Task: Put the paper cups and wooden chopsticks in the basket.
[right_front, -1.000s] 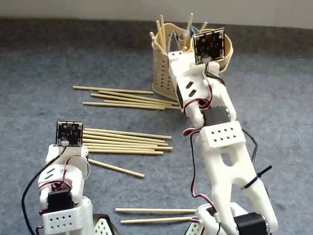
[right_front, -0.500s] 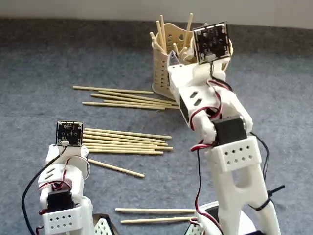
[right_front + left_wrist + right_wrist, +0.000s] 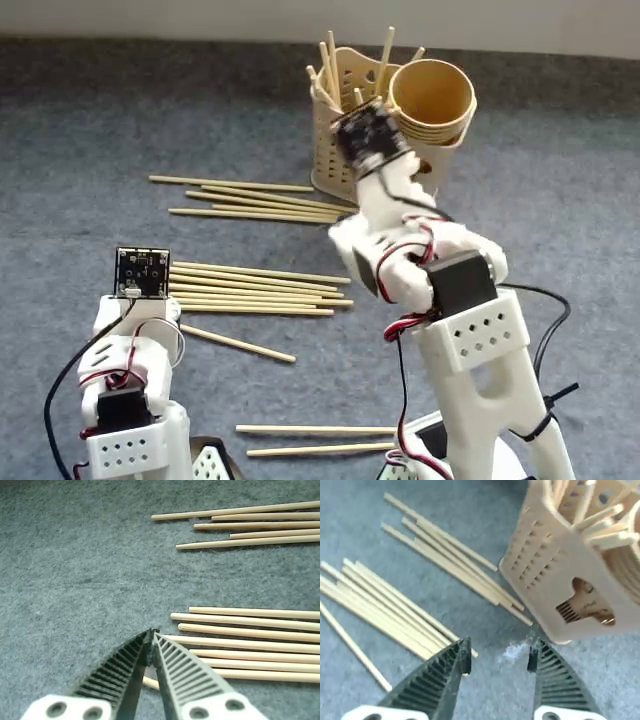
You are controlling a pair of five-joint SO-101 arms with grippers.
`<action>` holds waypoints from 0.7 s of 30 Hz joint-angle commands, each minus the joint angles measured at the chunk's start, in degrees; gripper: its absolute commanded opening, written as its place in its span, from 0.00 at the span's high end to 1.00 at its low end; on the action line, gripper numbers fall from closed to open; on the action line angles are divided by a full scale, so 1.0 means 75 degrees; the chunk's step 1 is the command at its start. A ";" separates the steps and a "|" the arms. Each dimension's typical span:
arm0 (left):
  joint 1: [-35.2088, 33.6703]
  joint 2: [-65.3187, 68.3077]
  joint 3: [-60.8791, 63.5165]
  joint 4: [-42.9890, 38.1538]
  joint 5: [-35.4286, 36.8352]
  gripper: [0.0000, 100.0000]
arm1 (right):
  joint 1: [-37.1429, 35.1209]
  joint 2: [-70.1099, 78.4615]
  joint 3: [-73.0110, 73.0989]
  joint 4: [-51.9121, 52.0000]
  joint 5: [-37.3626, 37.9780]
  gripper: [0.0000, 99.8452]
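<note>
Looks like a hobby or lab robotics bench to me. The tabletop (image 3: 560, 180) is covered in grey, carpet-like felt. The left arm (image 3: 130, 400) and right arm (image 3: 470, 330) are blocky white plastic with exposed black motors. Red and black wires (image 3: 401, 385) hang loose along them, and a bare circuit board (image 3: 142, 272) sits on the left arm's wrist. Plain chopsticks (image 3: 255, 285) lie around on the felt. Can't tell if it's someone's home or an actual lab.

No legible writing anywhere, no labels, no numbers, no signs to read
</note>
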 commanded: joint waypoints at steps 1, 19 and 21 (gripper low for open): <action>-0.0076 -0.0018 0.0158 -0.0164 -0.0059 0.99 | -0.0451 -0.0240 -0.0029 0.0826 0.0656 0.81; -0.0076 -0.0018 0.0158 -0.0164 -0.0059 0.99 | -0.3956 -0.0275 0.5210 -0.1108 0.0938 0.81; -0.0076 -0.0018 0.0158 -0.0164 -0.0059 0.99 | -0.4214 -0.0275 0.5597 -0.1459 0.0563 0.81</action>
